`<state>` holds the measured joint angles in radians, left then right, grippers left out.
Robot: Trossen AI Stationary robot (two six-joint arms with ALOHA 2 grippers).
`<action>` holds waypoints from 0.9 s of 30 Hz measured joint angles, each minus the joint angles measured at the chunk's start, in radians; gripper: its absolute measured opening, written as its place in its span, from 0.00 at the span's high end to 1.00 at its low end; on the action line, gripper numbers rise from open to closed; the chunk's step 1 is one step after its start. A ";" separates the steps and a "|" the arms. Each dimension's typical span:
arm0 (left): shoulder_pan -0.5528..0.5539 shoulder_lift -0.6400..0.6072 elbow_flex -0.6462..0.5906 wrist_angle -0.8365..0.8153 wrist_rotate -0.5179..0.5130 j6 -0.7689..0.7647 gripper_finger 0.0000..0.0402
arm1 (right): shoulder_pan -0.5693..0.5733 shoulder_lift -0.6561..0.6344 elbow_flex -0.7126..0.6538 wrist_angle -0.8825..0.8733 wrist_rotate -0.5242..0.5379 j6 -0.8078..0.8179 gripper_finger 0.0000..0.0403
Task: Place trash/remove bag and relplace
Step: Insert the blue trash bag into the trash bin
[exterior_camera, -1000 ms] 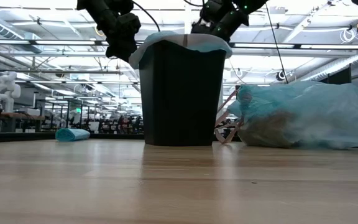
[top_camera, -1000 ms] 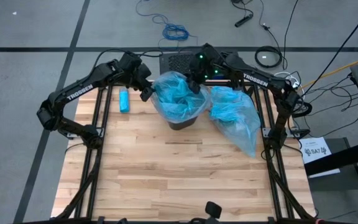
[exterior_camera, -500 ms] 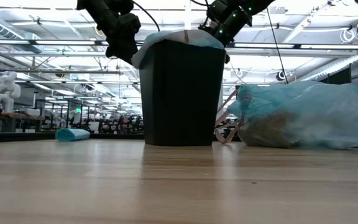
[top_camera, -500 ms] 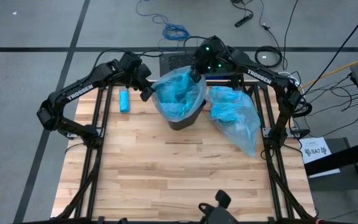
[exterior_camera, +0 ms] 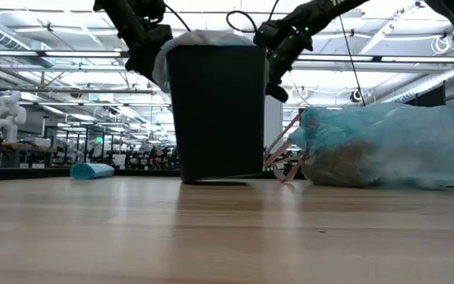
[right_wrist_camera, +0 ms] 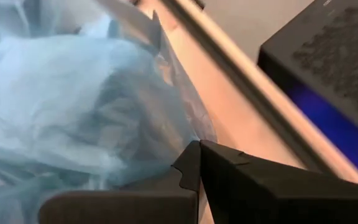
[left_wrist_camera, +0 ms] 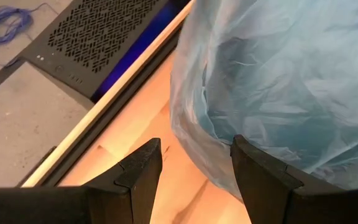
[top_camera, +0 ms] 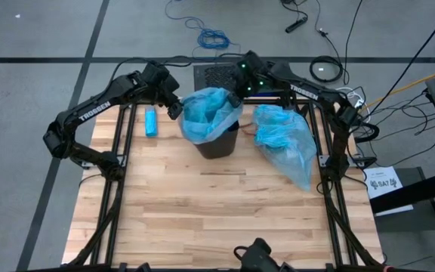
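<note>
A black bin point(top_camera: 219, 142) point(exterior_camera: 215, 110) stands near the table's far edge, tipped a little. A light-blue bag liner point(top_camera: 210, 113) point(exterior_camera: 203, 37) is draped over its mouth. My left gripper point(top_camera: 174, 107) point(left_wrist_camera: 191, 168) is open beside the liner's left side point(left_wrist_camera: 253, 93), and I cannot tell if one finger touches it. My right gripper point(top_camera: 236, 94) point(right_wrist_camera: 199, 165) is shut on the liner at the bin's far right side point(exterior_camera: 274, 71). A full blue bag point(top_camera: 285, 143) point(exterior_camera: 385, 150) lies on its side to the right; brownish trash point(exterior_camera: 341, 170) shows dimly through it. My right gripper pinches the liner's overhanging rim film point(right_wrist_camera: 166, 152) between its shut fingers point(right_wrist_camera: 241, 180), at the bin's far right side just below the bin's top edge. The film runs from the fingers up over the bin's mouth. One layer or several, I cannot tell.
A small blue oblong roll point(top_camera: 151, 121) point(exterior_camera: 91, 170) lies on the table left of the bin. A dark perforated box point(top_camera: 216, 74) point(left_wrist_camera: 98, 43) sits just past the far edge. Bare wood point(top_camera: 217, 211) fills the table's near half.
My right gripper has come down from above the bin's mouth to its far right side, taking the liner's rim with it. The bin has slid toward the table's left and tipped, its right bottom edge lifting off the wood. My left gripper has shifted slightly left with it.
</note>
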<state>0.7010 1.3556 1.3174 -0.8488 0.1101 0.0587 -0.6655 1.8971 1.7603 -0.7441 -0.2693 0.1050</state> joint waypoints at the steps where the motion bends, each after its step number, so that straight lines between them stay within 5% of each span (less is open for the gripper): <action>1: 0.001 0.000 0.000 -0.001 0.001 -0.001 0.51 | 0.001 0.004 0.000 -0.010 -0.015 0.001 1.00; 11: -0.001 0.001 0.000 0.005 0.093 -0.048 0.51 | 0.026 0.007 0.000 -0.220 -0.148 0.015 1.00; 18: 0.000 -0.002 -0.002 0.032 0.141 -0.051 0.52 | 0.036 0.010 0.000 -0.216 -0.149 0.012 1.00; 27: 0.000 -0.002 -0.002 0.041 0.155 -0.018 0.84 | 0.071 0.010 0.000 -0.215 -0.150 0.037 1.00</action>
<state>0.7006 1.3533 1.3155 -0.8073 0.2649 0.0404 -0.5944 1.9068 1.7603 -0.9588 -0.4196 0.1424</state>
